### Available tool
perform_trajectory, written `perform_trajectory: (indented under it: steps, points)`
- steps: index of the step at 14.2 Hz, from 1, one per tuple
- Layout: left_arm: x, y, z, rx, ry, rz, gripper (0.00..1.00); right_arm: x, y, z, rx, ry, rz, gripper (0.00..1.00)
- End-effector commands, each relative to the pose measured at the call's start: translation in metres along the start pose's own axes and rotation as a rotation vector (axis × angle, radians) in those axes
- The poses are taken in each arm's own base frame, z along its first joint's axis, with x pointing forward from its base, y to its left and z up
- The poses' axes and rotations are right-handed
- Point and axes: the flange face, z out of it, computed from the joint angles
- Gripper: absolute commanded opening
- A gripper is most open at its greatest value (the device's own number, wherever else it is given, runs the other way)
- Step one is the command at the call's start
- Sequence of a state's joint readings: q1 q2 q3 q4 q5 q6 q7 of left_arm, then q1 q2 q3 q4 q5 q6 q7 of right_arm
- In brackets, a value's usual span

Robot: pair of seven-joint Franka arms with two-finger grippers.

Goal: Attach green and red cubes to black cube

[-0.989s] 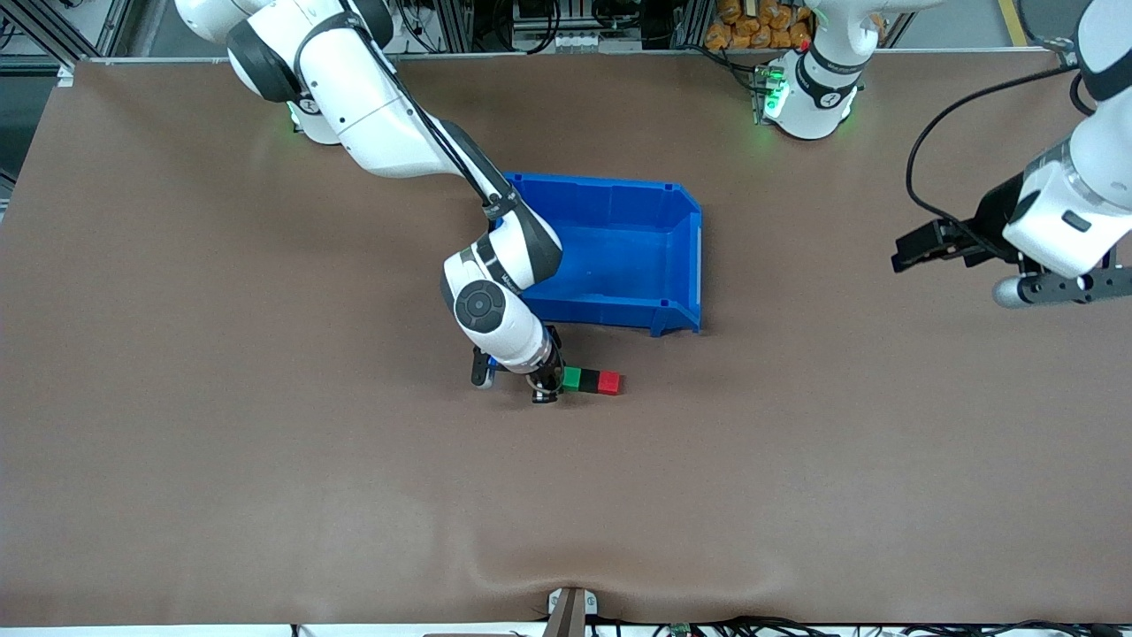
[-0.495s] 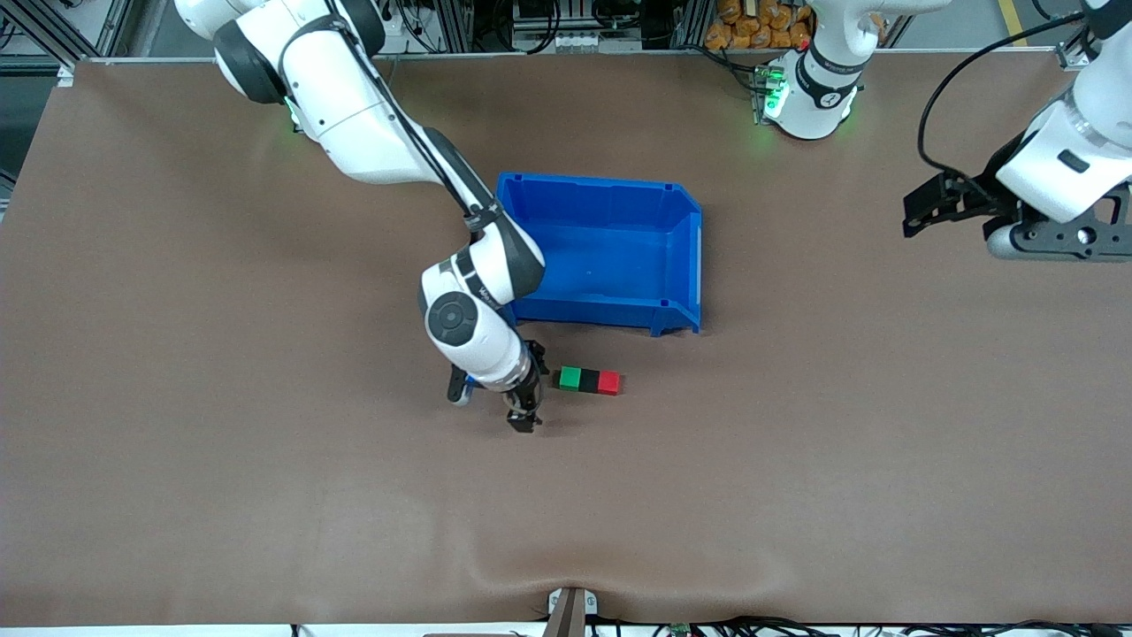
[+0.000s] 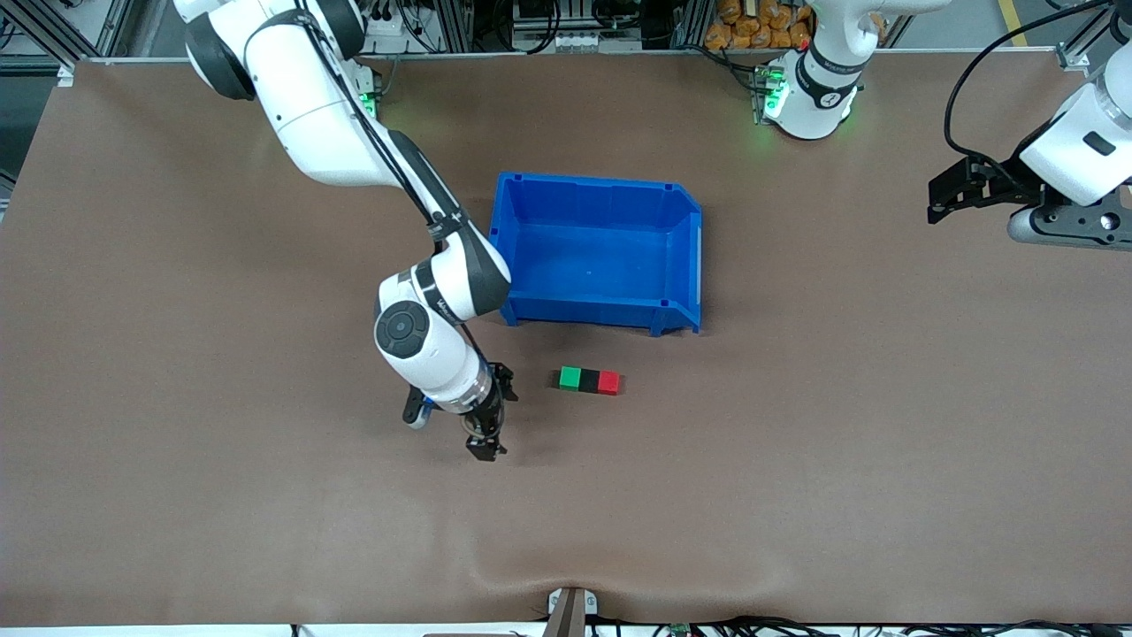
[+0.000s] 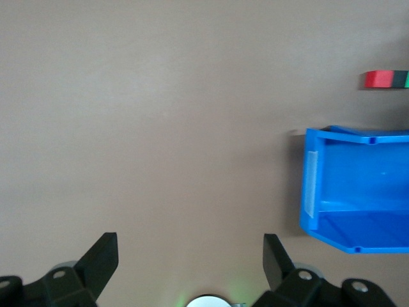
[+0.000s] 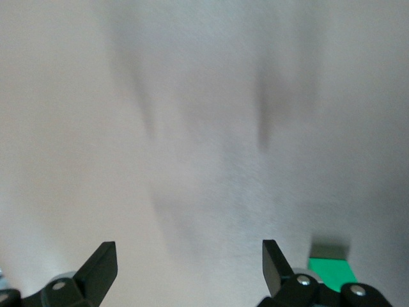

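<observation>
The green cube (image 3: 570,379), the black cube (image 3: 589,380) and the red cube (image 3: 608,382) lie touching in one straight row on the brown table, black in the middle, nearer to the front camera than the blue bin (image 3: 681,265). My right gripper (image 3: 492,416) is open and empty, low over the table beside the row's green end, apart from it. Its wrist view (image 5: 190,262) shows the green cube (image 5: 331,268) beside one finger. My left gripper (image 3: 1066,232) hangs high over the left arm's end of the table, open and empty (image 4: 190,256).
The blue bin shows no contents and stands at mid table; its open-fronted wall (image 4: 311,173) faces the left arm's end. The left wrist view also shows the red cube (image 4: 379,78) and black cube (image 4: 399,78). The left arm's base (image 3: 809,97) stands at the table's back edge.
My right gripper has drawn away from the green cube, toward the right arm's end and the front camera. The left gripper has moved farther toward its table end. The cubes stayed put.
</observation>
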State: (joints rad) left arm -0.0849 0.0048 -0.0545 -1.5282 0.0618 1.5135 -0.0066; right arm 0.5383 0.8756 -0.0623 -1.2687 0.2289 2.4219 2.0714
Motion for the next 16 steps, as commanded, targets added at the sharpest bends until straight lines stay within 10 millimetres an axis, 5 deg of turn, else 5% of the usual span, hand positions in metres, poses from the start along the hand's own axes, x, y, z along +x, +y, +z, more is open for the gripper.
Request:
perform_trajectory:
  steps: [1,5,10,13,16]
  points:
    - [-0.007,0.009,-0.005,0.040,0.003,0.019,1.00,0.017,-0.018,-0.023,0.032,0.033,-0.015,1.00]
    - [-0.005,0.003,-0.009,0.031,0.010,0.022,1.00,0.043,-0.040,-0.040,0.072,0.094,-0.102,1.00]
    - [-0.014,0.001,-0.016,0.016,-0.017,0.013,1.00,0.051,-0.048,-0.049,0.078,0.094,-0.176,1.00]
    - [-0.016,-0.014,-0.013,0.017,-0.034,0.007,1.00,0.068,-0.058,-0.077,0.017,0.117,-0.248,1.00]
    - [-0.024,-0.044,-0.008,-0.010,-0.087,-0.044,1.00,0.090,-0.071,-0.126,-0.032,0.121,-0.318,1.00]
